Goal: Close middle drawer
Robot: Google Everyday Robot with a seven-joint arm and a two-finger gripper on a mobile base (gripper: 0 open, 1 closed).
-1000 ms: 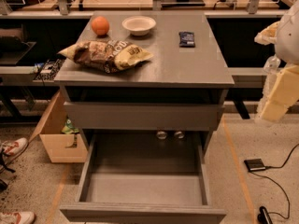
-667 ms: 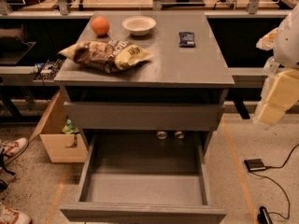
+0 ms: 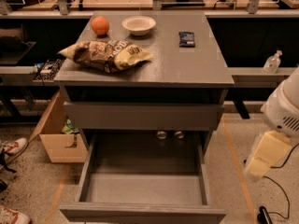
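Observation:
The middle drawer (image 3: pixel 142 213) is the wide, shallow grey drawer pulled far out at the bottom of the grey cabinet (image 3: pixel 196 73). Its grey box interior is bare. Above it sits the taller-fronted grey drawer (image 3: pixel 142 115), pushed in. My arm (image 3: pixel 280 111), white with a cream-coloured link (image 3: pixel 264 155), hangs at the right edge, beside the open drawer's right side and apart from it. My gripper is in view.
On the cabinet top lie a chip bag (image 3: pixel 107 55), an orange (image 3: pixel 100 25), a white bowl (image 3: pixel 139 24) and a dark packet (image 3: pixel 186 38). Two round shiny things (image 3: pixel 161 134) show behind the drawer's back. A cardboard box (image 3: pixel 58 134) stands left; shoes (image 3: pixel 11 148) and cables (image 3: pixel 280 190) lie on the floor.
My arm has moved down along the right edge, from level with the cabinet top to level with the open drawer. The drawer has not moved.

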